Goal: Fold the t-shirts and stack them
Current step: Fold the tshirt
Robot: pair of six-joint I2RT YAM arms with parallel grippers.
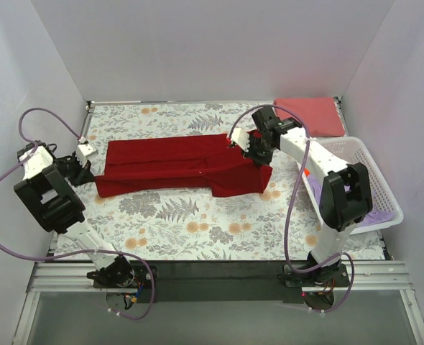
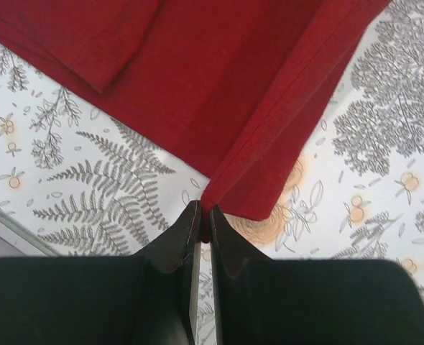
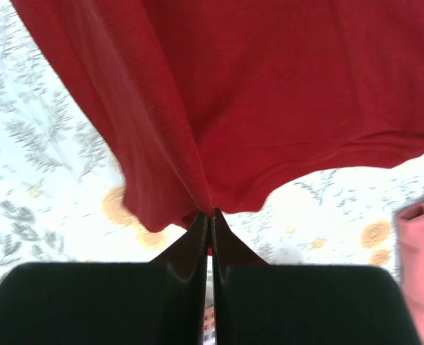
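- The left arm (image 1: 47,194) is set at the left edge of the table (image 1: 197,230), whose top is covered in a grey-and-orange floral print.
- The left jaws are pressed together on the left end of the deep crimson t-shirt (image 1: 176,164). In the left wrist view a hemmed corner of the red fabric (image 2: 219,86) is seen pinched between the two dark tips, with almost no gap between them.
- The deep crimson t-shirt is spread as a long band across the middle of the table, running from the left jaws to the right jaws. Its right end is wider and reaches nearer the front edge than the rest.
- The right jaws are closed on the right end of the same t-shirt. In the right wrist view the fabric (image 3: 269,93) is gathered into a pucker at the tips and fans out from there.
- A pinkish-red t-shirt (image 1: 309,115) is laid flat and folded in the far right corner of the table, a small gap away from the crimson one.
- A white lattice basket (image 1: 370,172) is placed at the right edge of the table, beside the right arm (image 1: 341,194). Lavender fabric (image 1: 384,214) is seen inside it.
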